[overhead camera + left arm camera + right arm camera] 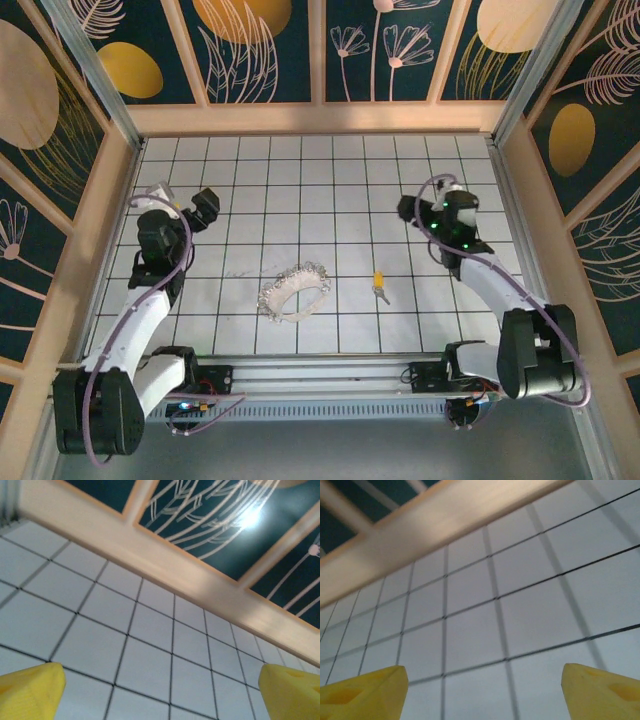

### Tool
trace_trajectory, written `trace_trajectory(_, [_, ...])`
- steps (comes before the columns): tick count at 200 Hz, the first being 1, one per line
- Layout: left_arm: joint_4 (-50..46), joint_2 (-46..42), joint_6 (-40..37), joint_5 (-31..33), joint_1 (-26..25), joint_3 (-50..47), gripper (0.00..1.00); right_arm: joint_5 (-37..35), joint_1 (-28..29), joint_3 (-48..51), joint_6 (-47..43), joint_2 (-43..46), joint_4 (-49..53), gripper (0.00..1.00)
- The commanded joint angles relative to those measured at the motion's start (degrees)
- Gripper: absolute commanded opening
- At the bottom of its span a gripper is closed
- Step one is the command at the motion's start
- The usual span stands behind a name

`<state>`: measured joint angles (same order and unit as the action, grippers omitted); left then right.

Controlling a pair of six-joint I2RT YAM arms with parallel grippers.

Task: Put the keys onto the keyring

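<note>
Two empty grippers, key and keyring apart on the tiles

We see the left gripper (205,206) raised over the left side of the white tiled table (300,170). In its wrist view the left gripper (160,695) has yellow fingertips (30,692) spread wide, and we find nothing but bare tiles between them. The right gripper (412,210) hangs over the right side. From its own camera the right gripper (480,692) likewise stands wide open and holds nothing.

We find the keyring (310,270), a floppy loop of whitish beaded chain, lying flat near the middle of the table towards its near edge. The key (379,285), with its yellow-orange head, lies on the tiles to the loop's right, near it but not touching. Both grippers are well apart from both things.
</note>
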<state>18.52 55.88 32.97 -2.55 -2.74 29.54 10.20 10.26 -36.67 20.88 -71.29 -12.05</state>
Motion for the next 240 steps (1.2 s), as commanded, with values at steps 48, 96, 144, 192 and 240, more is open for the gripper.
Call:
trace_trajectory(48, [-3.8,0.1,11.5,-2.8,-13.7,-4.1,0.98,-3.7,24.6,2.8,9.6,-4.4,3.3,0.74])
trace_trajectory(96, [-4.4,9.7,10.7,1.3,-23.4,-0.3,0.98,-7.7,32.8,4.4,17.4,-9.1,3.3,0.68])
trace_trajectory(144, [-3.7,14.3,10.4,3.5,-25.1,0.6,0.99,-7.4,36.6,5.9,20.9,-9.9,3.2,0.64])
trace_trajectory(192, [-5.7,14.3,9.1,3.9,-25.1,1.5,0.98,-6.6,39.8,5.4,12.5,-9.7,4.4,0.59])
trace_trajectory(240, [-6.7,14.2,9.4,2.9,-25.2,2.2,0.99,-5.5,40.5,3.2,9.9,-11.2,7.1,0.54])
